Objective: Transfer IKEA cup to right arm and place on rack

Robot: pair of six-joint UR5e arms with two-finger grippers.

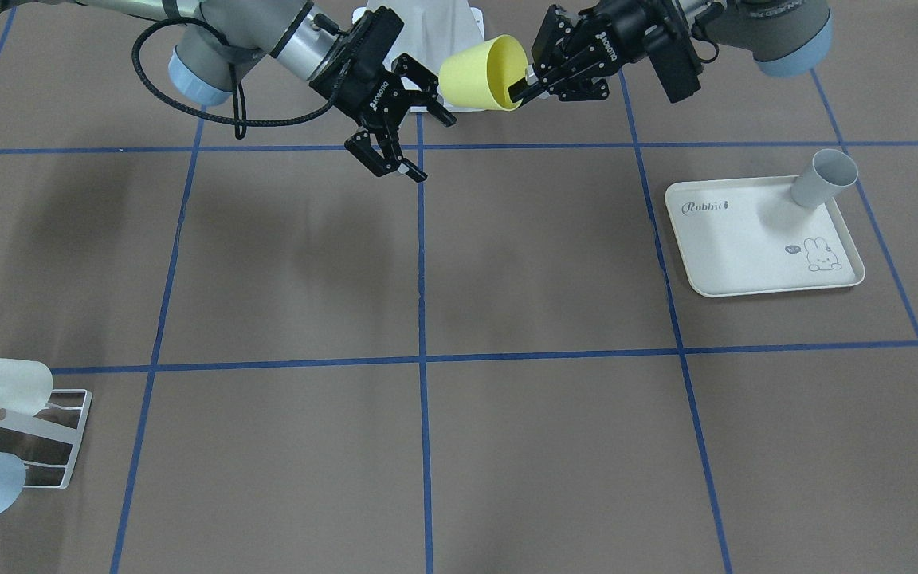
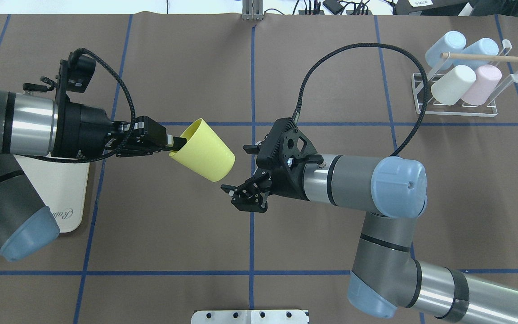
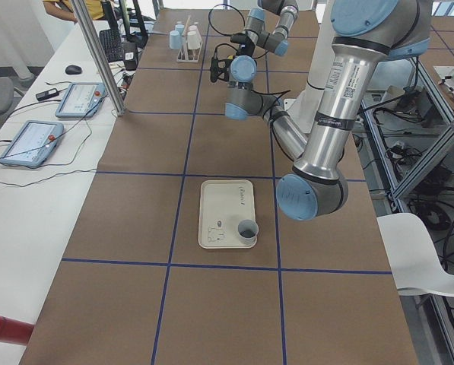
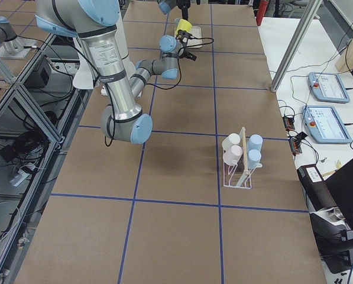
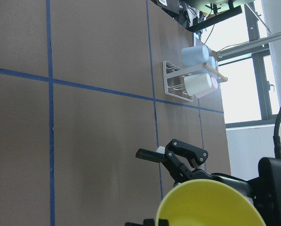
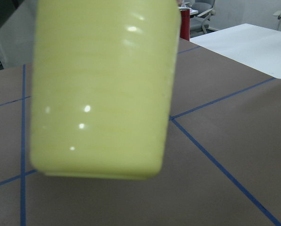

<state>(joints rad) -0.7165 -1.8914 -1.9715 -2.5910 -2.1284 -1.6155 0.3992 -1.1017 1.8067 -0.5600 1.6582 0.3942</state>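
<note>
The yellow cup (image 2: 205, 155) is being gripped by its rim in the clenched left pincer (image 2: 176, 144), above the middle of the table (image 2: 173, 243). The right pincer (image 2: 237, 171) is being held spread wide just beside the cup's base, not touching it.

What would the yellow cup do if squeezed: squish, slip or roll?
Probably stiff: the left tool pinches the yellow cup by its rim, which looks round. Likely light, since that one pinch holds it out sideways. Its glossy wall may be slippery, and laid down it would probably roll in a curve.
</note>
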